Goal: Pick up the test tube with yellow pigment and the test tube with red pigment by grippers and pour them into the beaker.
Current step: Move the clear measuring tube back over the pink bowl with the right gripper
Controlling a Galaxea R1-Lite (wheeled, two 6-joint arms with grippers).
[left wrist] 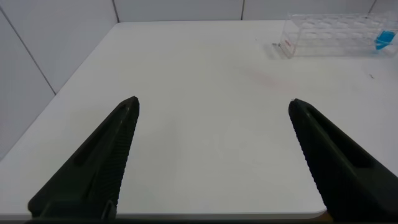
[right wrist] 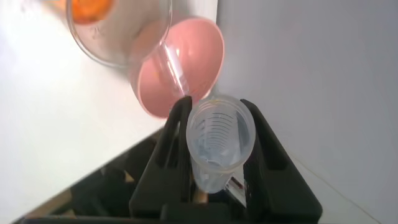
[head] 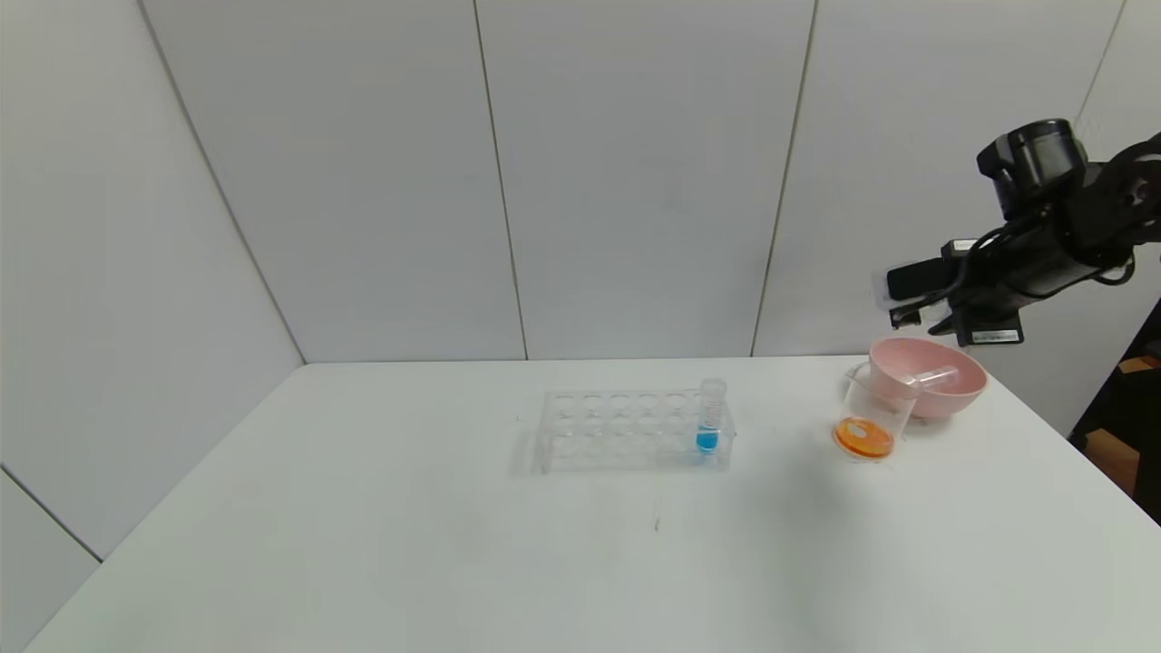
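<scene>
Head view: my right hand (head: 907,304) hangs high over the pink bowl (head: 948,392), which holds one emptied tube (head: 934,379), while the beaker (head: 873,419) with orange liquid stands on the surface (head: 363,544) at about seven o'clock below that hand; no yellow or red pigment remains visible. Left wrist view: my left hand (left wrist: 214,115) is released, well apart from the rack (left wrist: 329,34). Right wrist view: my right hand is clenched on a clear empty tube (right wrist: 219,140), mouth toward the camera; which pigment it held I cannot tell.

Left end effector (left wrist: 211,109) fingers spread above white table (left wrist: 199,81); clear rack (left wrist: 333,34) far off.
</scene>
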